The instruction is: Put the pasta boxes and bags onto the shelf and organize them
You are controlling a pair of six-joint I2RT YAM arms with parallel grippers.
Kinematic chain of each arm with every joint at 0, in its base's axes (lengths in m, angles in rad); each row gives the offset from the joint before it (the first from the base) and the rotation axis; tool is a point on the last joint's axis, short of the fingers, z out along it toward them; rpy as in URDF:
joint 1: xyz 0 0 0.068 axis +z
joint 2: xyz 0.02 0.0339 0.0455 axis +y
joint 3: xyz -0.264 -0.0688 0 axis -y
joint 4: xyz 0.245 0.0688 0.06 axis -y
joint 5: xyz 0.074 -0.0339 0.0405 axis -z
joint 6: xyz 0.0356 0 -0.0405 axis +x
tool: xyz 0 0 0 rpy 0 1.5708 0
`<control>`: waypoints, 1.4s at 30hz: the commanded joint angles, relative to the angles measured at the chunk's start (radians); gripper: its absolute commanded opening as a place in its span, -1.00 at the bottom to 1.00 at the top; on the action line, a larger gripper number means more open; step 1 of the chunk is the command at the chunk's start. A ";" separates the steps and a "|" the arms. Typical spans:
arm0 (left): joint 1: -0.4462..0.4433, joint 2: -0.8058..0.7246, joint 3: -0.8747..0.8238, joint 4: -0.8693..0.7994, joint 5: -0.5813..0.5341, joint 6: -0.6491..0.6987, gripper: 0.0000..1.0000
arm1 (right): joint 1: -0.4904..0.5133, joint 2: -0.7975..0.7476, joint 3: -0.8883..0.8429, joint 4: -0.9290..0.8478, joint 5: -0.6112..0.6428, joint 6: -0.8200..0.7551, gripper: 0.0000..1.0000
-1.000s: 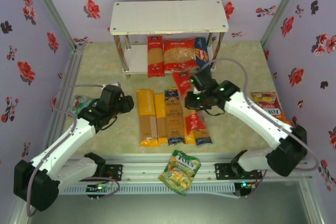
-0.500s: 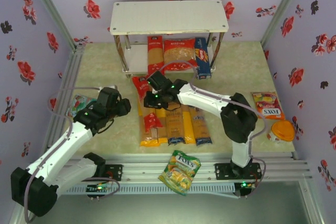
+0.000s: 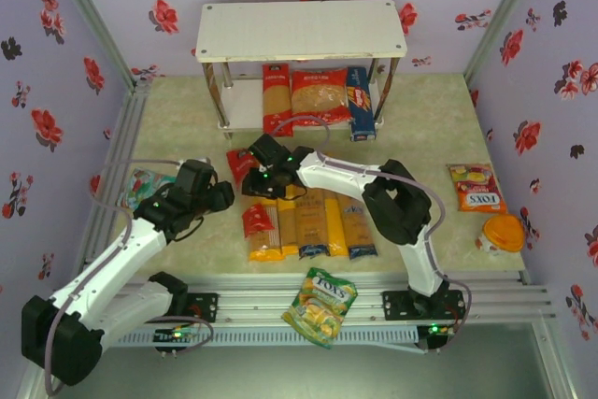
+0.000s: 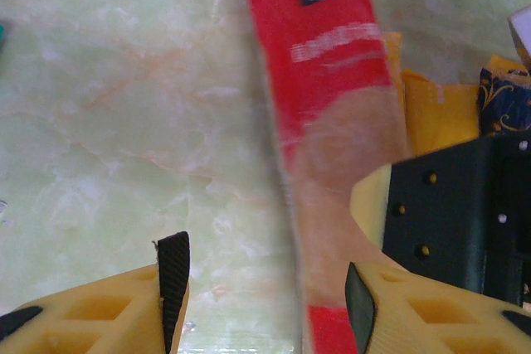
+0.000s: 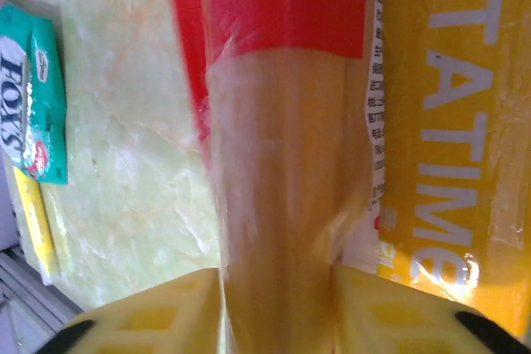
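One red spaghetti bag [image 3: 254, 221], squeezed in the right jaws, has swung across the worktop [image 3: 187, 119] to the left end of the row [image 3: 313, 221]. Left jaws gape beside it. It is not on the shelf [image 3: 301, 30] yet.

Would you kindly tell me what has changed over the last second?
The right gripper, shut on the red spaghetti bag, swung from the right end of the pack row to its left end, near the open left gripper. That gripper, the shelf and the shelved packs stayed put.
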 commanded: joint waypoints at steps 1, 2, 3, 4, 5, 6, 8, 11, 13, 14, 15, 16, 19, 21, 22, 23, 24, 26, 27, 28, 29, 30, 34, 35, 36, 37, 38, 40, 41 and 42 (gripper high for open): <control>0.008 0.007 -0.019 -0.001 0.027 -0.026 0.10 | 0.008 -0.023 0.032 0.036 -0.018 -0.027 0.01; 0.008 0.008 -0.023 0.001 0.036 -0.032 0.12 | 0.006 -0.035 0.032 0.023 -0.006 -0.042 0.12; 0.008 0.009 -0.026 0.004 0.040 -0.035 0.15 | 0.005 -0.048 0.032 0.007 0.010 -0.057 0.16; 0.007 0.012 -0.029 0.004 0.045 -0.038 0.15 | 0.003 -0.065 0.033 -0.012 0.027 -0.072 0.18; 0.007 0.014 -0.031 0.004 0.049 -0.043 0.15 | 0.000 -0.083 0.033 -0.027 0.041 -0.089 0.20; 0.007 0.017 -0.032 0.004 0.054 -0.046 0.15 | -0.004 -0.108 0.030 -0.046 0.060 -0.110 0.20; 0.006 0.025 -0.040 0.006 0.069 -0.057 0.17 | -0.019 -0.172 0.021 -0.083 0.106 -0.155 0.27; 0.003 0.045 -0.059 0.006 0.087 -0.073 0.18 | -0.048 -0.273 0.009 -0.142 0.174 -0.223 0.38; 0.001 0.059 -0.077 0.012 0.092 -0.082 0.20 | -0.070 -0.338 0.002 -0.178 0.214 -0.264 0.48; 0.000 0.063 -0.088 0.021 0.091 -0.086 0.21 | -0.082 -0.370 -0.002 -0.193 0.231 -0.284 0.54; 0.002 0.068 -0.097 0.031 0.086 -0.088 0.21 | -0.094 -0.398 -0.006 -0.204 0.241 -0.303 0.56; 0.001 0.075 -0.105 0.037 0.084 -0.092 0.22 | -0.103 -0.418 -0.009 -0.214 0.249 -0.310 0.57; 0.002 0.113 -0.113 0.059 0.076 -0.096 0.26 | -0.133 -0.475 -0.035 -0.224 0.257 -0.331 0.62; 0.003 0.154 -0.110 0.081 0.084 -0.088 0.29 | -0.153 -0.507 -0.058 -0.211 0.256 -0.335 0.64; 0.002 0.169 -0.111 0.094 0.091 -0.087 0.32 | -0.159 -0.518 -0.067 -0.208 0.255 -0.337 0.65; 0.004 0.188 -0.112 0.111 0.098 -0.085 0.35 | -0.166 -0.530 -0.075 -0.202 0.256 -0.337 0.67; 0.003 0.204 -0.114 0.130 0.109 -0.087 0.39 | -0.172 -0.541 -0.086 -0.195 0.256 -0.341 0.67; 0.003 0.231 -0.115 0.161 0.131 -0.088 0.43 | -0.181 -0.558 -0.100 -0.183 0.255 -0.345 0.67; 0.004 0.243 -0.116 0.175 0.138 -0.089 0.44 | -0.186 -0.565 -0.107 -0.178 0.252 -0.347 0.68; 0.005 0.251 -0.117 0.179 0.139 -0.092 0.46 | -0.188 -0.570 -0.111 -0.176 0.253 -0.350 0.69; 0.008 0.260 -0.118 0.180 0.134 -0.094 0.49 | -0.193 -0.574 -0.114 -0.172 0.254 -0.353 0.69; 0.015 0.266 -0.122 0.180 0.132 -0.097 0.52 | -0.198 -0.577 -0.120 -0.170 0.251 -0.352 0.70; 0.041 0.283 -0.139 0.178 0.133 -0.097 0.55 | -0.217 -0.580 -0.132 -0.165 0.229 -0.348 0.70; 0.043 0.289 -0.140 0.179 0.134 -0.095 0.57 | -0.221 -0.581 -0.135 -0.165 0.227 -0.348 0.70; 0.043 0.298 -0.140 0.181 0.138 -0.093 0.57 | -0.225 -0.582 -0.139 -0.162 0.225 -0.347 0.70; 0.043 0.308 -0.138 0.186 0.145 -0.090 0.57 | -0.226 -0.582 -0.141 -0.160 0.225 -0.347 0.70; 0.042 0.320 -0.139 0.193 0.151 -0.087 0.58 | -0.227 -0.584 -0.146 -0.156 0.225 -0.345 0.70; 0.043 0.348 -0.138 0.205 0.158 -0.086 0.58 | -0.232 -0.585 -0.151 -0.149 0.225 -0.343 0.70; 0.043 0.359 -0.139 0.214 0.164 -0.085 0.58 | -0.233 -0.584 -0.152 -0.148 0.222 -0.342 0.71; 0.043 0.372 -0.137 0.220 0.171 -0.084 0.58 | -0.236 -0.584 -0.152 -0.146 0.219 -0.341 0.70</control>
